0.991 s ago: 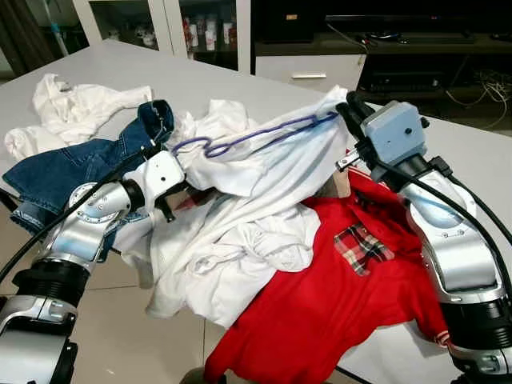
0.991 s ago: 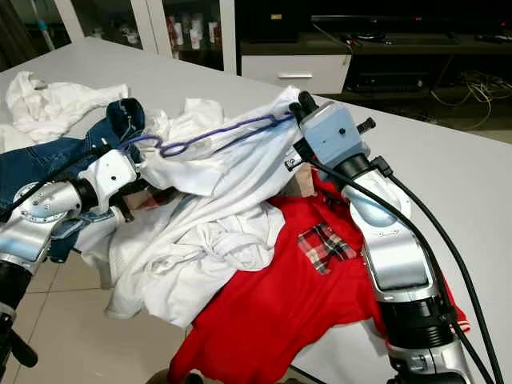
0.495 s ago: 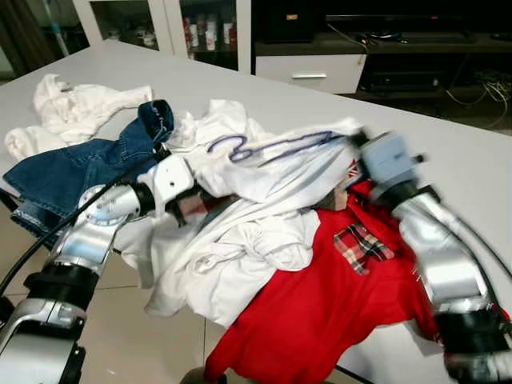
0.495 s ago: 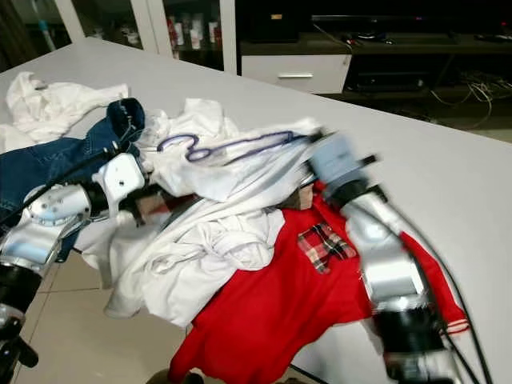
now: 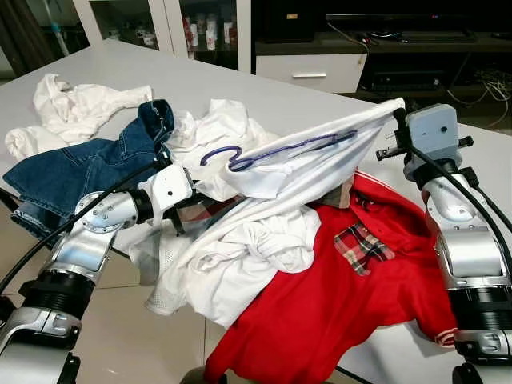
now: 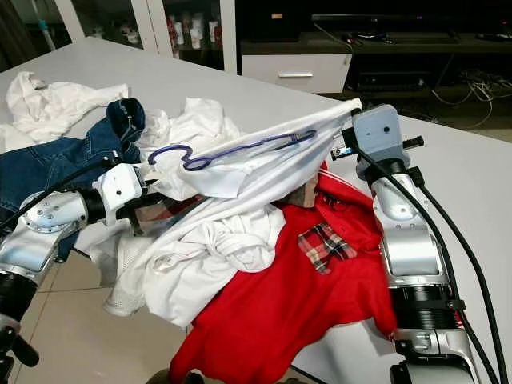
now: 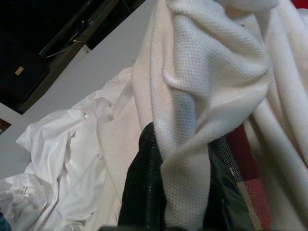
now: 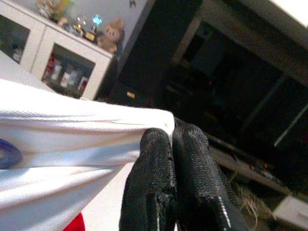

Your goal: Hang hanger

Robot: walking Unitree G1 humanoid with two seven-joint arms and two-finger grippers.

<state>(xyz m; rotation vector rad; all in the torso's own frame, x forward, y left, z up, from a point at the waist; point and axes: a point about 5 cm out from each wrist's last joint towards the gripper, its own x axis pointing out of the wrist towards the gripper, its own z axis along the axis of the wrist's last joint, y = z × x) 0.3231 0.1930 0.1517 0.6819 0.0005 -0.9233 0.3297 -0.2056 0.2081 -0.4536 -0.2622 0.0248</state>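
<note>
A purple hanger [image 5: 276, 150] lies tilted on a white shirt [image 5: 320, 164], its hook toward the pile's left side. My right gripper [image 5: 398, 112] is shut on that shirt's corner and holds it stretched above the table; in the right wrist view the two black fingers [image 8: 149, 168] press together on the cloth edge [image 8: 96, 120]. My left gripper [image 5: 178, 218] sits low under the heap's left side. The left wrist view shows its fingers [image 7: 142, 192] closed around a fold of white knit garment [image 7: 202, 96].
A red shirt with a plaid patch [image 5: 336, 296] lies under my right arm. Blue jeans [image 5: 72, 172] and another white garment [image 5: 76, 108] lie at the left on the grey table [image 5: 272, 84]. Cabinets [image 5: 200, 24] stand behind. Tiled floor [image 5: 120, 336] shows below.
My right gripper has moved right and a little down, pulling the white shirt taut. The hanger has shifted right with the cloth. My left arm has edged right under the pile.
</note>
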